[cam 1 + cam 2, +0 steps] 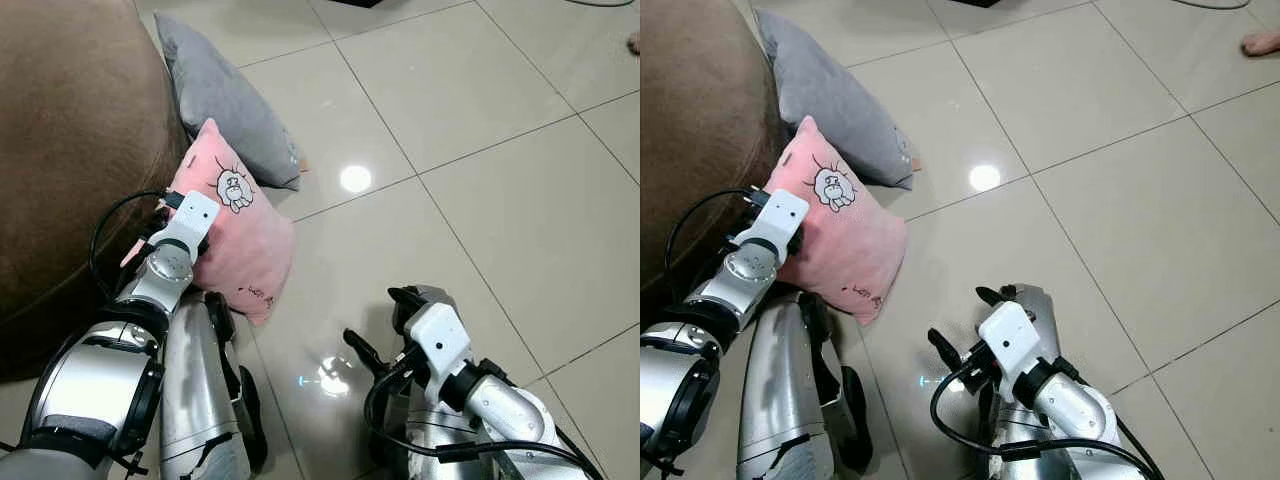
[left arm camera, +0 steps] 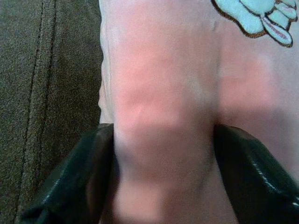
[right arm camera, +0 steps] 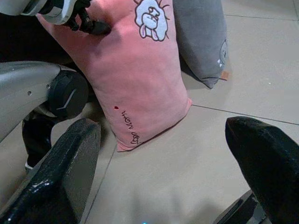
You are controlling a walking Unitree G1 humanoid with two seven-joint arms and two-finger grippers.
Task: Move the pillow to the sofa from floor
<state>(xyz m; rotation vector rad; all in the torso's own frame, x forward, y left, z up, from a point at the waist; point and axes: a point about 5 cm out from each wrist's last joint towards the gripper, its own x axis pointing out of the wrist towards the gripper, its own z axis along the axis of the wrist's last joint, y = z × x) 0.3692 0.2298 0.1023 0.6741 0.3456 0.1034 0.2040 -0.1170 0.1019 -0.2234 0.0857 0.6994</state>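
Pink and printed with a cartoon animal, the pillow [image 1: 235,235] stood on the tiled floor [image 1: 480,200], leaning against the brown sofa [image 1: 70,150], with one lower corner resting on the tiles. A grey pillow [image 1: 225,100] lay just behind it, also propped against the sofa's base. The left claw [image 3: 88,23] was at the pillow's upper edge on the sofa side, and the left wrist view showed its two black fingers [image 2: 252,177] clamped on a bunched fold of the pink fabric, with the sofa's brown upholstery right alongside. The right claw [image 1: 385,325] hung low over the tiles, near the pillow's bottom corner but apart from it; its fingers [image 3: 266,158] stood wide apart, holding nothing. Two bright spots of light reflected off the glossy floor.
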